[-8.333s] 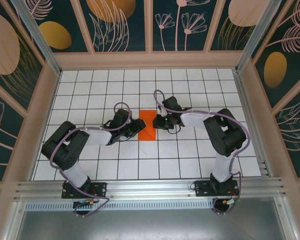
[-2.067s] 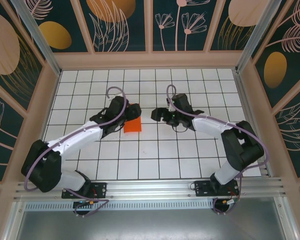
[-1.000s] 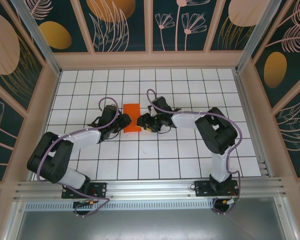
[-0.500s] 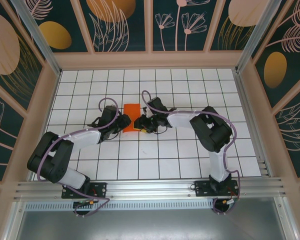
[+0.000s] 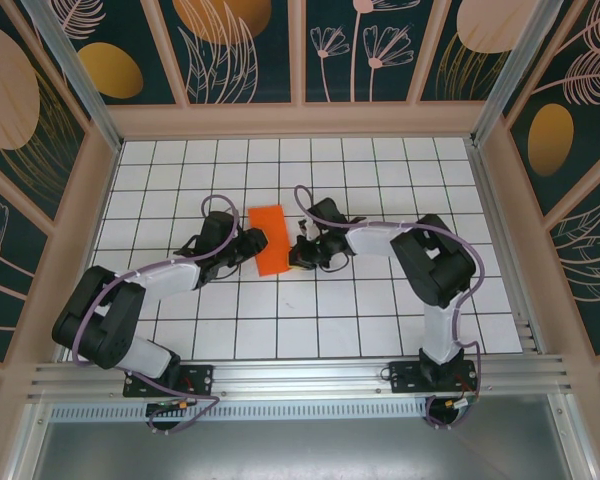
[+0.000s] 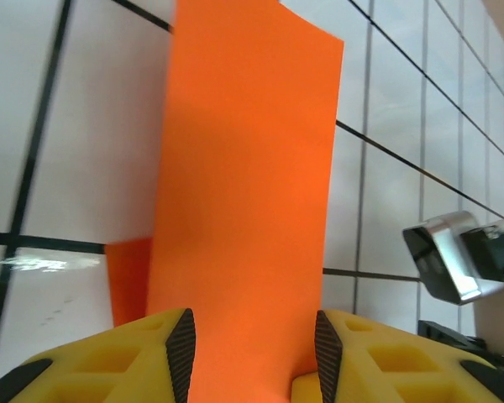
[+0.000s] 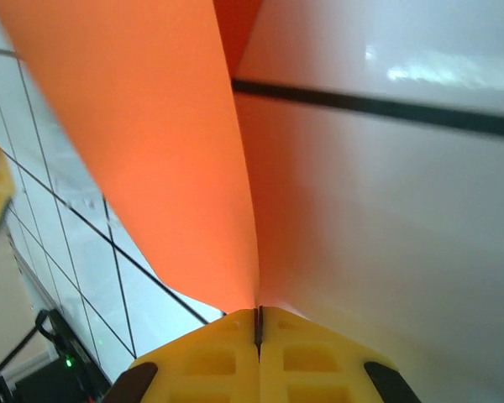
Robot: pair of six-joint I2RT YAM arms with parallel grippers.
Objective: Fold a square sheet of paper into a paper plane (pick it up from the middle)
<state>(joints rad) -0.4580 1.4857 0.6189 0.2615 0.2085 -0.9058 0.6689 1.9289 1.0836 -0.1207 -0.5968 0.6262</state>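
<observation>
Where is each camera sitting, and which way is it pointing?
Top external: above and behind the bases, looking down on the gridded table, left arm, right arm and the orange paper between the left gripper and the right gripper.
Left wrist: low, looking past its yellow fingers along the paper.
Right wrist: right behind its shut fingers, which pinch the paper's edge.
Shared by all: the paper.

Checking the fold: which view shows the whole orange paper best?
Top external: the orange paper shows in full outline. Left wrist: it sits inside the left gripper. Right wrist: its edge is pinched in the shut right gripper.
</observation>
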